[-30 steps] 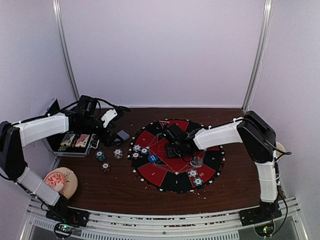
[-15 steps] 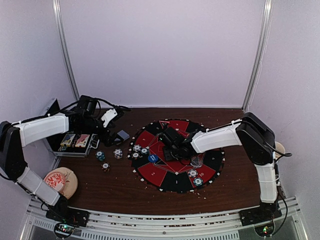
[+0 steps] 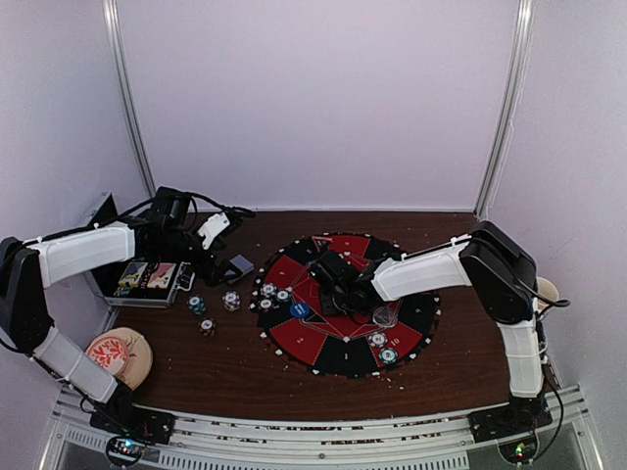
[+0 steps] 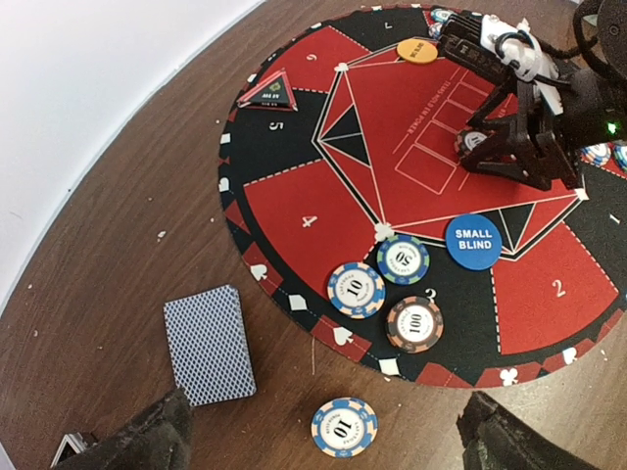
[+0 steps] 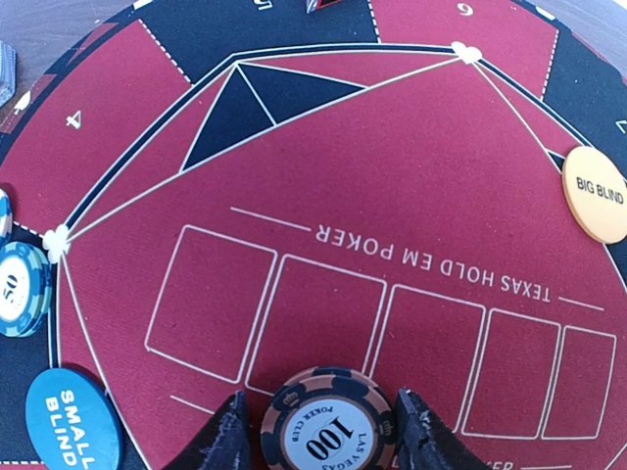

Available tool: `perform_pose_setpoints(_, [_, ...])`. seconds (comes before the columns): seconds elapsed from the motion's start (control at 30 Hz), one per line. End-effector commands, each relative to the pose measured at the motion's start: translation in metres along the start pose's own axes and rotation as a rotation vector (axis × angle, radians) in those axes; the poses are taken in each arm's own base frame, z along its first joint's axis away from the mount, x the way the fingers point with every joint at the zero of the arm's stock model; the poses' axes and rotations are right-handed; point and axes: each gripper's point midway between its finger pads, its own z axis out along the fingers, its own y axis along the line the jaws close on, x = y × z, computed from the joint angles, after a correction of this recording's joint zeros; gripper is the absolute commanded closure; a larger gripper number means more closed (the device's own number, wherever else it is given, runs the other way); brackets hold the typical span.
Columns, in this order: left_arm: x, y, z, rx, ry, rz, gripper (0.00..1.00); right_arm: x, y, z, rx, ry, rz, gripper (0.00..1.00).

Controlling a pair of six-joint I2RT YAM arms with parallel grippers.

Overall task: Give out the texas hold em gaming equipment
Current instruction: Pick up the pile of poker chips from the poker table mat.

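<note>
The right tool (image 5: 324,433) is sitting farther left over the red mat (image 5: 323,166) than a second ago, and its jaws are narrowing around a dark chip (image 5: 328,419) lying flat at the mat's middle. Whether the fingers (image 5: 227,439) are pressing it yet, I cannot tell. The left tool (image 4: 328,441) is staying released and wide above the tabletop (image 4: 118,255), unmoved, with the deck of cards (image 4: 208,345) and a blue chip (image 4: 344,427) lying under it.

The brown table (image 3: 245,382) bears the round mat (image 3: 299,341), a card deck (image 4: 208,345), loose chips (image 4: 344,427) and a case (image 3: 147,279).
</note>
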Motion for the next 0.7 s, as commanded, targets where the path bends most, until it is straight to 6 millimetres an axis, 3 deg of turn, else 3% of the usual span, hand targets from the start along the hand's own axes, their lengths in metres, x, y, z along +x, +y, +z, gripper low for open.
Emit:
perform_pose_setpoints(0.0, [-0.006, 0.006, -0.003, -0.031, -0.034, 0.002, 0.02, 0.030, -0.017, 0.015, 0.064, 0.080, -0.034, 0.52])
perform_pose_setpoints(0.1, [-0.006, 0.007, -0.004, -0.035, -0.034, 0.002, 0.02, 0.034, -0.017, 0.015, 0.060, 0.088, -0.033, 0.55])
perform_pose_setpoints(0.23, [-0.007, 0.007, -0.005, -0.039, -0.037, 0.004, 0.02, 0.033, -0.018, 0.014, 0.056, 0.080, -0.030, 0.70])
perform_pose_setpoints(0.47, [-0.007, 0.007, -0.006, -0.042, -0.037, 0.003, 0.02, 0.015, -0.020, 0.006, 0.069, 0.042, -0.034, 0.68])
perform_pose_setpoints(0.67, [-0.007, 0.008, -0.007, -0.045, -0.038, 0.002, 0.02, -0.016, -0.037, -0.009, 0.088, -0.018, 0.007, 0.69])
